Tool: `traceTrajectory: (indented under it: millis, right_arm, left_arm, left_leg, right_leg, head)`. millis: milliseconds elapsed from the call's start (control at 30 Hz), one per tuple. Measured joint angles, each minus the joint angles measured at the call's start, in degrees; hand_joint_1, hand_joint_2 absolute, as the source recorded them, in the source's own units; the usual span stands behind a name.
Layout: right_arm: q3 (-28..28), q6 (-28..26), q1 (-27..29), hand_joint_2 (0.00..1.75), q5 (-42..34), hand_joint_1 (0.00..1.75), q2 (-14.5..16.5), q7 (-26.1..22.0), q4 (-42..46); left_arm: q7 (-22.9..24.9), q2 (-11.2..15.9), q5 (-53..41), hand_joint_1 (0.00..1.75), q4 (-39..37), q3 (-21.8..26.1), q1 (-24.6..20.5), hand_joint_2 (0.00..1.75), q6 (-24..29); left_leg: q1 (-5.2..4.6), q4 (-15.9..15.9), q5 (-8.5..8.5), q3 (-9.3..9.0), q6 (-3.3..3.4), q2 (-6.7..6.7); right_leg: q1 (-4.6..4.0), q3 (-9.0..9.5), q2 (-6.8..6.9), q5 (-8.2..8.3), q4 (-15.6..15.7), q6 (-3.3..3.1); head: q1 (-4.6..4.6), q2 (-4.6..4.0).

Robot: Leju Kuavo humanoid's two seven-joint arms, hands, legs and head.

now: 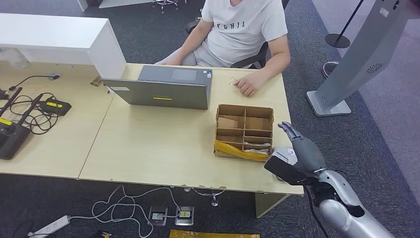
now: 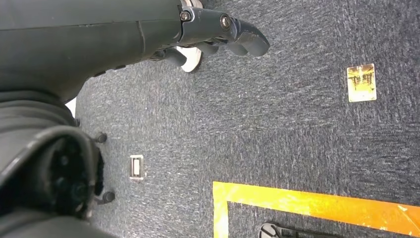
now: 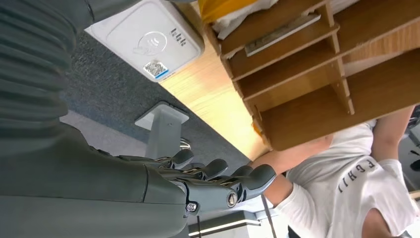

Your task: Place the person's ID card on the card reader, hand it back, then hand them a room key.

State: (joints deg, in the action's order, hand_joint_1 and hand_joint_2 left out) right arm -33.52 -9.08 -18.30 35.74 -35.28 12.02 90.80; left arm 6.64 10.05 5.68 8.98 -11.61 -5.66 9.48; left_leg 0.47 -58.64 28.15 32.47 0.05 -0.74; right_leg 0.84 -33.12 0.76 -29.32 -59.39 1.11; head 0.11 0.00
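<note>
Right robot hand (image 1: 303,148) sits over the near right corner of the table (image 1: 158,144), just beside the cardboard divider box (image 1: 244,132); fingers loosely apart, a little curled, nothing in them as far as I can see. Under it, at the table edge, is the white card reader (image 3: 147,40), contactless mark up, so I read the arm as moving there because that's where the ID has to land. Reader is touching or just beside the box, can't tell which. Box compartments are open toward me; a flat card-like piece (image 3: 281,34) lies in one slot near the reader, prob the room keys, kept within reach of the same arm. Person (image 1: 242,29) sits across the table, one hand (image 1: 250,84) resting on the far edge by something small and pale (image 1: 233,82), poss the ID card, too small to confirm. Laptop (image 1: 166,87) faces them, out of my way. Left robot hand (image 2: 223,34) hangs by the robot's side over the carpet, fingers open, holding nothing. Judgement: task barely begun, no card on the reader; next I need to reach toward the person's hand for the ID.
</note>
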Motion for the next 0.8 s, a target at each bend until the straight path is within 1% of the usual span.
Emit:
traceTrajectory:
  millis: [500, 667, 800]
  right_arm:
    - [-3.5, -0.8, 0.0, 1.75, 0.6, 0.0, 3.0, -0.6, -4.9]
    - [-4.0, -1.9, -0.1, 1.75, 1.2, 0.0, 4.2, -1.8, -6.6]
    - [-4.1, -3.1, -0.8, 1.75, 3.2, 0.0, 5.4, -2.8, -8.2]
  left_arm:
    - [0.0, -0.1, 0.0, 0.0, 0.0, 0.0, 0.0, 0.0, 0.0]
    - [0.0, -0.1, 0.0, 0.0, 0.0, 0.0, 0.0, 0.0, 0.1]
    - [0.2, -0.1, 0.0, 0.0, 0.0, 0.0, 0.0, 0.0, 0.1]
  left_leg:
    - [0.0, 0.0, 0.0, -0.01, 0.0, 0.0]
    - [0.0, 0.0, 0.0, -0.01, 0.0, 0.0]
    - [0.0, 0.0, 0.0, -0.01, 0.0, 0.0]
  right_leg:
    - [0.0, 0.0, -0.01, 0.0, 0.0, 0.0]
    - [0.0, 0.0, -0.01, 0.0, 0.0, 0.0]
    - [0.0, 0.01, -0.02, 0.0, 0.0, 0.0]
  head:
    - [0.01, 0.0]
    - [0.0, 0.0]
    - [0.01, 0.0]
